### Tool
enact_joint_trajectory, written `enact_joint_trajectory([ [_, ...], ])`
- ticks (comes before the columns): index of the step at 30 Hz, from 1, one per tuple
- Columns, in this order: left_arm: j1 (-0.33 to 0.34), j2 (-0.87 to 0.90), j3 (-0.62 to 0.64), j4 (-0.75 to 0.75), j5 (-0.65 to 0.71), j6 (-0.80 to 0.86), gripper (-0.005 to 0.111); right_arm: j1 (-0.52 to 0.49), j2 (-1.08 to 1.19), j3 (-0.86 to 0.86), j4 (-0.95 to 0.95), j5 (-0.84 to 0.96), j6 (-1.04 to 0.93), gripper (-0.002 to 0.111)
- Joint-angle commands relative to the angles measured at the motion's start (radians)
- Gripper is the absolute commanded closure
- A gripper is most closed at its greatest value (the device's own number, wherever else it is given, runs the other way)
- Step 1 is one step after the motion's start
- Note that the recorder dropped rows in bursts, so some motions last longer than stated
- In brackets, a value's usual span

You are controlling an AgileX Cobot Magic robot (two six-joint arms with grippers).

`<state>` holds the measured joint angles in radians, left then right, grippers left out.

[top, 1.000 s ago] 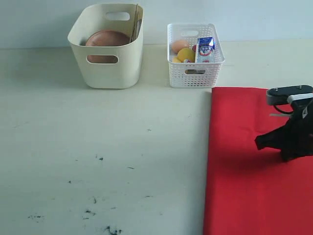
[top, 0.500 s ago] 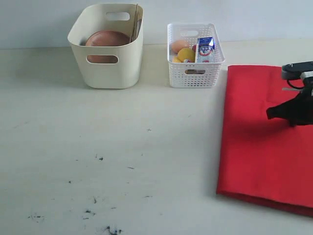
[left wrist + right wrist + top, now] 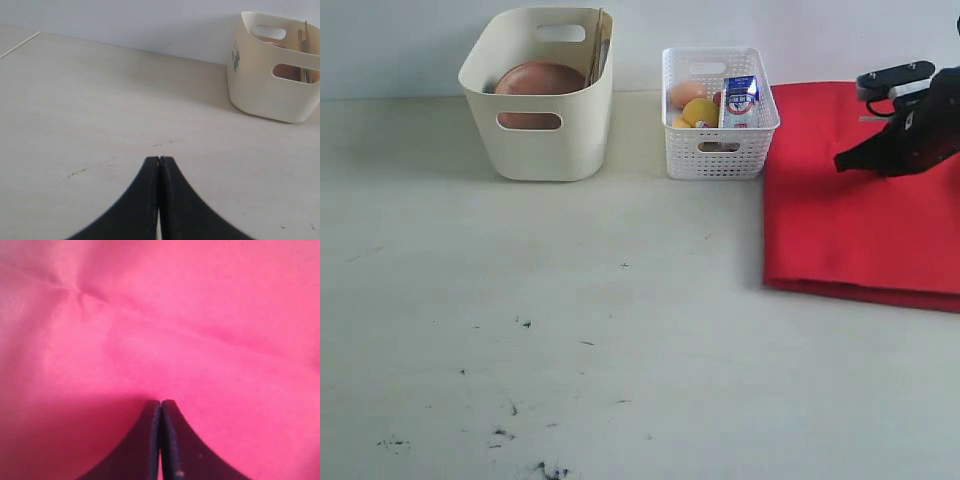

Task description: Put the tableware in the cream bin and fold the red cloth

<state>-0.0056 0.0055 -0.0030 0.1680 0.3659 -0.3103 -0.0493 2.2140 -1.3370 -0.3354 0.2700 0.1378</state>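
Beside the lattice basket (image 3: pixel 718 110), the right gripper (image 3: pixel 840 160) pushes the doubled red cloth (image 3: pixel 850 230), jaws shut; the left gripper (image 3: pixel 159 164) hangs closed, empty. Wooden plate (image 3: pixel 538 78) sits in the cream bin (image 3: pixel 535 155); folding looks nearly finished.

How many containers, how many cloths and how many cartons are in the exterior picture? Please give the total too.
Containers: 2, cream bin and white basket.
Cloths: 1, red cloth.
Cartons: 1, milk carton.
Total: 4.
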Motion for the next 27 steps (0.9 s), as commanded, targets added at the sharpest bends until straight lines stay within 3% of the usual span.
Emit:
enact_joint_trajectory([
  [1,-0.006,-0.006,0.003,0.0,-0.004,0.0,0.107,-0.005,0.114,-0.114,0.018,0.11,-0.053,0.108],
  [10,-0.006,-0.006,0.003,0.0,-0.004,0.0,0.107,0.021,0.195,-0.29,0.276,0.185,-0.271,0.108],
  [21,-0.006,-0.006,0.003,0.0,-0.004,0.0,0.107,0.145,0.232,-0.318,0.335,0.202,-0.266,0.108],
  [27,-0.006,-0.006,0.003,0.0,-0.004,0.0,0.107,0.155,0.249,-0.326,0.38,0.242,-0.232,0.108],
])
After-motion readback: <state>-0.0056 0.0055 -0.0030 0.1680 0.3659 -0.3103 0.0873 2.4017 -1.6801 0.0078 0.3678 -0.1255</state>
